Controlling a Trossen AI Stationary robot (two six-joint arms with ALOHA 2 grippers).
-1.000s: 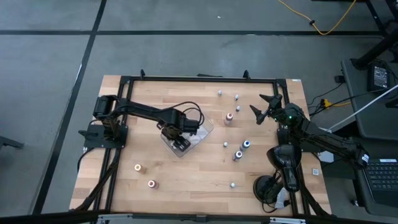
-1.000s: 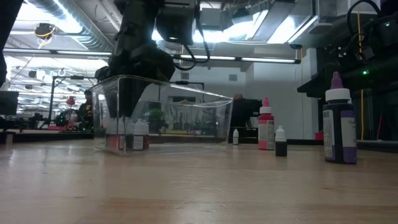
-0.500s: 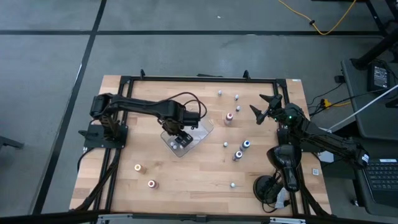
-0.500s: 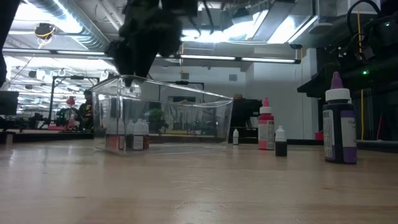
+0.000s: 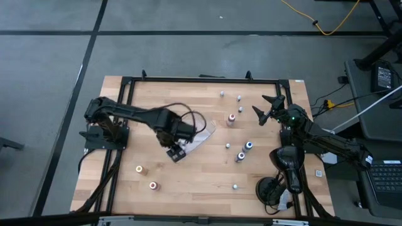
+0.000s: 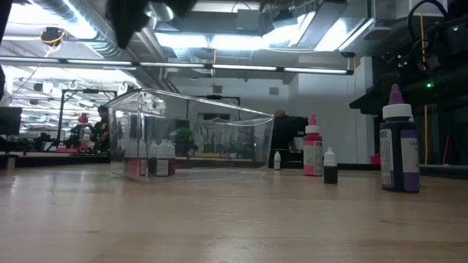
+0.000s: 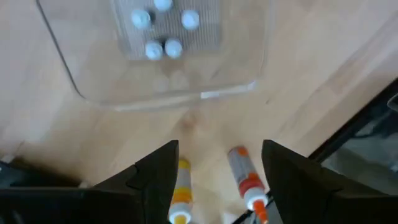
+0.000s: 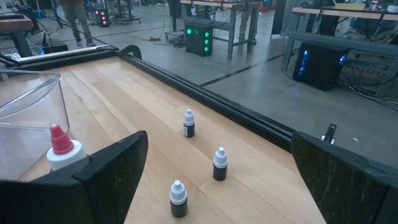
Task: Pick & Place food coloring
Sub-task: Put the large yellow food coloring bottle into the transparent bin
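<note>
The food coloring bottles are tiny. Several white-capped ones (image 7: pixel 163 31) stand in the clear tray (image 5: pixel 200 137), also seen in the low view (image 6: pixel 150 159). An orange one (image 5: pixel 139 169) and a red one (image 5: pixel 152 185) lie near the table's near left corner. In the left wrist view they show as the yellow-orange bottle (image 7: pixel 181 194) and the red-orange bottle (image 7: pixel 246 182). My left gripper (image 7: pixel 217 186) is open, raised above the tray's near-left end (image 5: pixel 173 145) and holds nothing. My right gripper (image 5: pixel 267 110) waits open at the right edge.
Loose bottles stand right of the tray: a red-capped one (image 5: pixel 232 117), a blue one (image 5: pixel 249 145), another (image 5: pixel 240 156), and small ones (image 5: pixel 222 94) (image 5: pixel 239 98) (image 5: pixel 235 186). The low view shows a purple bottle (image 6: pixel 398 146) and a pink one (image 6: pixel 313 150). A black frame (image 5: pixel 201 80) rims the table.
My left gripper has risen out of the clear tray and drawn back toward the table's near left, leaving the low view upward. The tray and the bottles in it have stayed where they were.
</note>
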